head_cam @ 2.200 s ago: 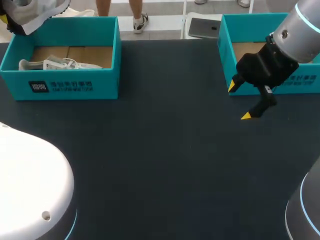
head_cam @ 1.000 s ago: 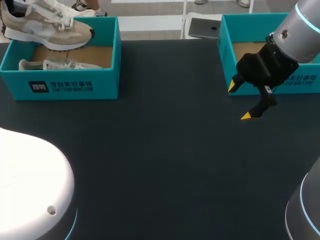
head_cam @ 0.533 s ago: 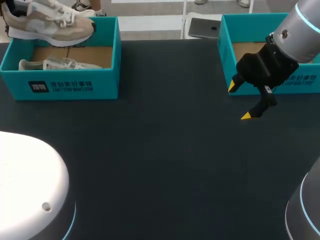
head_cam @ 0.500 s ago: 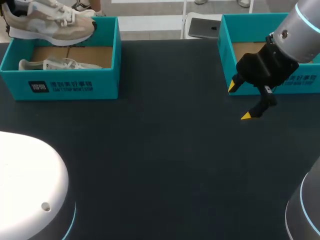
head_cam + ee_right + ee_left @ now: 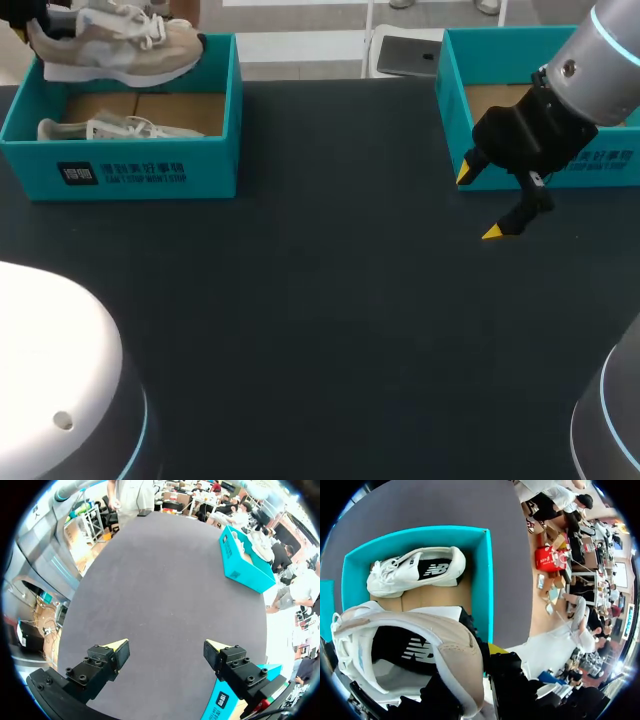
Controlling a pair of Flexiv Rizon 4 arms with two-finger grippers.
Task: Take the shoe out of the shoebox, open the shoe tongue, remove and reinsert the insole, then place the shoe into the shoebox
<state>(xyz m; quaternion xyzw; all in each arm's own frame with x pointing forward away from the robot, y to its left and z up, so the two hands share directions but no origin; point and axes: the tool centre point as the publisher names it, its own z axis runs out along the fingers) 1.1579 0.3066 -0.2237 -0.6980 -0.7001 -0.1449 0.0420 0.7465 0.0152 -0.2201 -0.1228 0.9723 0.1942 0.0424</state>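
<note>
Dark table point(image 5: 330, 330), beige shoe point(image 5: 115, 50) lifted above shoebox point(image 5: 150, 175).
Head: white shoe point(image 5: 120, 128) lies inside; right gripper point(image 5: 478, 202) beside right box point(image 5: 450, 110). Left wrist: left gripper point(image 5: 472, 680) clamps beige shoe's heel. Right wrist: fingers spread wide over table.

- A dark, matte table top point(image 5: 320, 330) spreads wide under everything.
- A second teal cardboard box point(image 5: 500, 55) with a brown floor stands at its far right.
- A white laced sneaker point(image 5: 120, 129) point(image 5: 415, 570) stands upright at far left.

I'm in a robotics lab: my left arm point(image 5: 55, 370) and right arm point(image 5: 600, 60) flank a dark table point(image 5: 320, 330) bearing teal shoeboxes point(image 5: 150, 175).
</note>
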